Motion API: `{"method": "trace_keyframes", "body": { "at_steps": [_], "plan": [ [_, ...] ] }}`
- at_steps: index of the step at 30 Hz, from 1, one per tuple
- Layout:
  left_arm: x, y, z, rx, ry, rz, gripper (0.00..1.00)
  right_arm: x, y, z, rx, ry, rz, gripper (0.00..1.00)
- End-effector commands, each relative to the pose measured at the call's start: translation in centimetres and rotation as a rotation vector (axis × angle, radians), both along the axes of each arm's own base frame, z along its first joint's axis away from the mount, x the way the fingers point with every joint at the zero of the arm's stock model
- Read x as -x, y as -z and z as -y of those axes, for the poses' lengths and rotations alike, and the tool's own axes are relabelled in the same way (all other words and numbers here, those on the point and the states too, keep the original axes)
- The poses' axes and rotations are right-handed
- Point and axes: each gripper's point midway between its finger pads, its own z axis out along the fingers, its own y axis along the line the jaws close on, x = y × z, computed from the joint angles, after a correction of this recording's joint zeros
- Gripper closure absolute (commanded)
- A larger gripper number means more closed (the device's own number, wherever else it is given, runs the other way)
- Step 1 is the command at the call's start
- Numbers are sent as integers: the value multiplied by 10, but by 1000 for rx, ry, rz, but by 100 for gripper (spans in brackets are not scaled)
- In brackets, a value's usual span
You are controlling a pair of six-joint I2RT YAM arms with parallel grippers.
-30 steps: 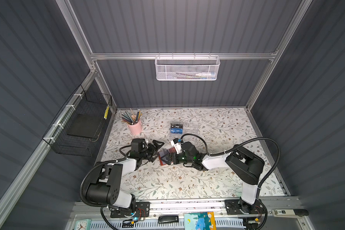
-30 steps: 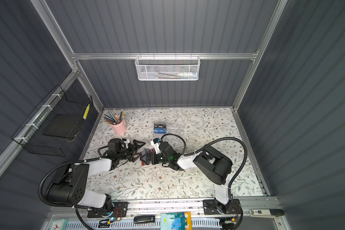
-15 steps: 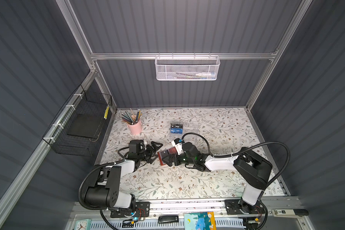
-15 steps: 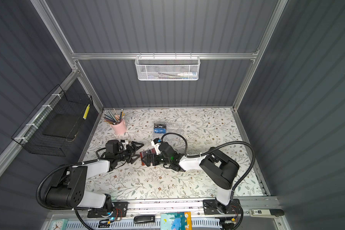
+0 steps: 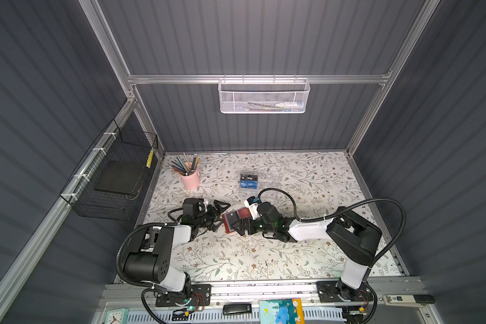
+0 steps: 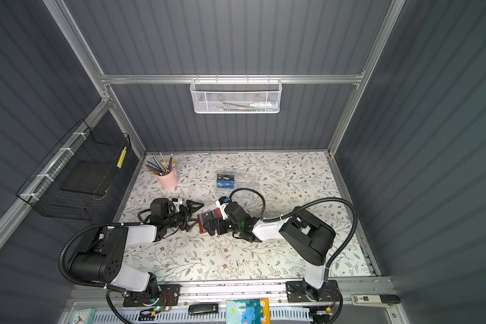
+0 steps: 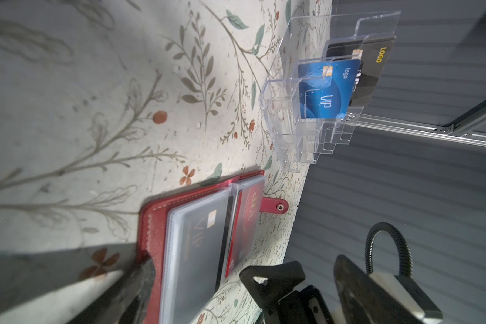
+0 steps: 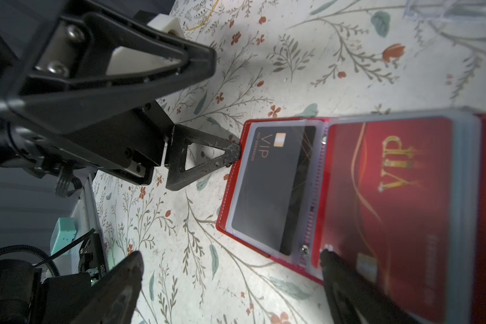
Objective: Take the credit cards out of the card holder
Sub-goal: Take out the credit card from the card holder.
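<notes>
The red card holder [image 5: 228,227] [image 6: 202,227] [image 7: 155,224] [image 8: 233,175] lies open on the table between both grippers. Its clear sleeves hold a black VIP credit card [image 8: 272,185] [image 7: 199,241] and a red VIP credit card [image 8: 390,196] [image 7: 246,218]. My left gripper [image 5: 222,214] [image 6: 194,215] [image 7: 240,265] is open, one fingertip [image 8: 233,154] resting against the holder's cover edge. My right gripper [image 5: 240,221] [image 6: 212,224] [image 8: 230,254] is open too. One of its fingers [image 8: 337,275] lies over a corner of the red card's page, the other stands over bare table.
Behind the holder a clear acrylic stand [image 5: 267,182] [image 7: 289,131] holds a blue card [image 7: 326,92] and a black card [image 7: 373,64]. A pink pencil cup [image 5: 190,179] stands back left. A black wire basket [image 5: 110,179] hangs on the left wall, a white mesh one [image 5: 263,96] on the back wall.
The right arm's elbow has swung out to the right and its gripper has settled at the holder. The left gripper has shifted slightly. Both grippers have stayed open.
</notes>
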Motion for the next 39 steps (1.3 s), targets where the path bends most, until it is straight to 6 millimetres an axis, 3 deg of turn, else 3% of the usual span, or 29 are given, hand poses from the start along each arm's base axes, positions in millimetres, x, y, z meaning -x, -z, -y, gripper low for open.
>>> {"method": "trace_keyframes", "body": {
  "at_steps": [1,10,30,39],
  "plan": [
    [3,9,1,11,8,-25,0,-7,-6,-9,-37,0,-2,1],
    [-5,16,2,12,10,-23,0,-12,6,-9,-54,24,-44,1],
    [-11,-21,2,16,-3,33,0,-15,32,3,-45,122,-121,13],
    [-12,-17,21,8,32,31,0,-10,43,5,-26,162,-147,19]
  ]
}}
